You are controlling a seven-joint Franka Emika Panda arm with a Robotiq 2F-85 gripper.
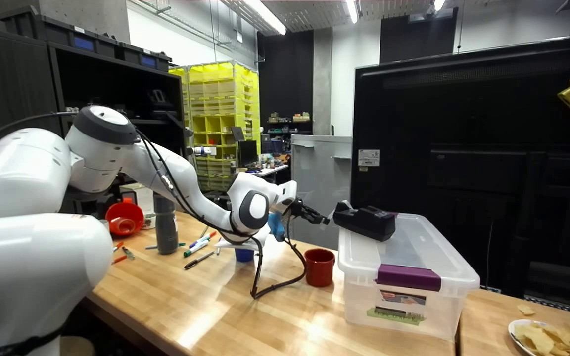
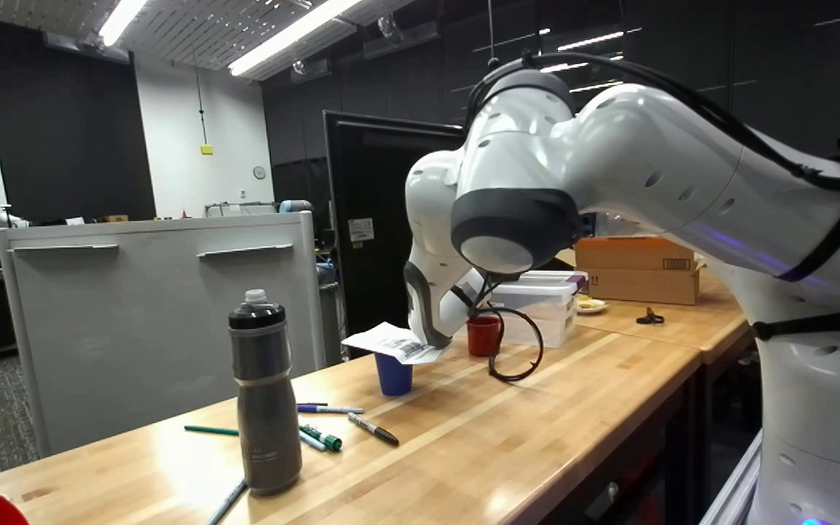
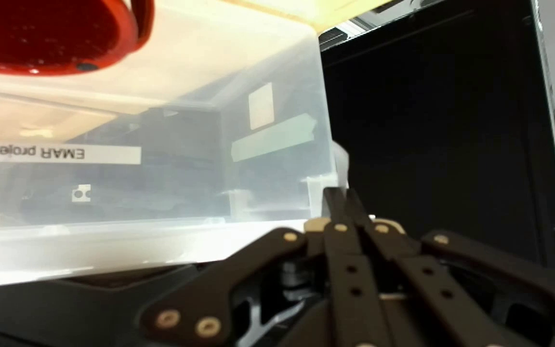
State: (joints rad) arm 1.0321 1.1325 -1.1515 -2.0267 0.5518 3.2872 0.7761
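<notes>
My gripper (image 1: pixel 324 221) points toward the black tape dispenser (image 1: pixel 364 221), which rests on the lid of a clear plastic bin (image 1: pixel 403 309). In the wrist view the gripper (image 3: pixel 345 191) is shut, and a thin translucent strip (image 3: pixel 340 164), apparently tape, sticks out from between its fingertips. The side of the bin (image 3: pixel 171 130) with an upside-down label fills the left of that view. A red mug (image 3: pixel 41 38) shows at its upper left. This red mug (image 1: pixel 319 267) stands beside the bin, below the gripper. Elsewhere the arm hides the gripper in an exterior view (image 2: pixel 483 337).
A blue cup (image 2: pixel 394 377) stands under a white paper (image 2: pixel 391 341) near the wrist. Several markers (image 2: pixel 374 429) and a grey bottle (image 2: pixel 267 408) lie or stand farther along the table. Cable loops (image 1: pixel 280 286) hang below the wrist. A large black screen (image 1: pixel 463 173) rises behind the bin.
</notes>
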